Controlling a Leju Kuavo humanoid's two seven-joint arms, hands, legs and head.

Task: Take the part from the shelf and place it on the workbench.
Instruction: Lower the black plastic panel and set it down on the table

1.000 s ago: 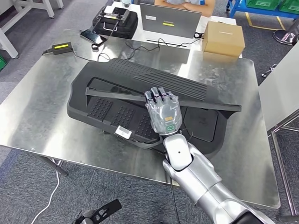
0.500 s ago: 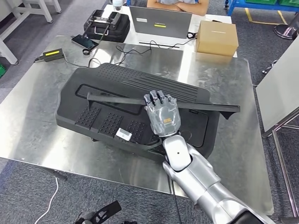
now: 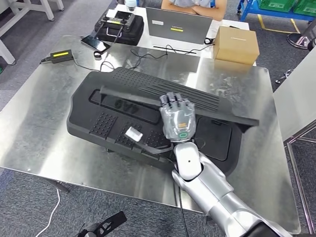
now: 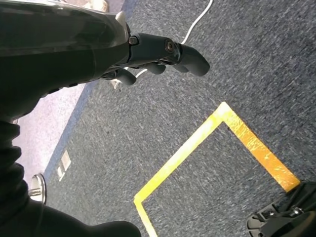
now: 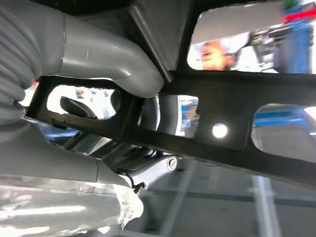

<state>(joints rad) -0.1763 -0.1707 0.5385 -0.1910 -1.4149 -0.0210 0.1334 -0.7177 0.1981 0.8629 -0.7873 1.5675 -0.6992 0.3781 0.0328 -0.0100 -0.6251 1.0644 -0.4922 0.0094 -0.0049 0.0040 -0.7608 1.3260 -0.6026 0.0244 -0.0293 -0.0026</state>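
Gripping a long black panel near its middle, the right hand [image 3: 178,118] has its fingers curled over it above a separate large black piece, and in the right wrist view the thick grey thumb [image 5: 108,54] lies against the panel's dark underside framework [image 5: 223,123]. The part sits over the shiny stainless-steel workbench [image 3: 41,128], with its near edge apparently lifted and daylight showing under the ribs from below, so it looks not yet fully set down. The left hand [image 4: 164,54] hangs beside the body above blue-grey carpet, fingers loosely apart and holding nothing. One hand on so wide a piece is the risk: the grip is a small hold on a long lever, and a quick release or a tilt could let one end swing or drop with a slap — or slide the panel on the large piece below. Room is fair on the near left and far right corners of the bench, but the far edge is crowded: a tangle of black cables [image 3: 149,49], a small black charger with a yellow strip [image 3: 61,54] and a brown cardboard box [image 3: 236,44] lie near the large piece's back edge, so pushing it forward could snag them.
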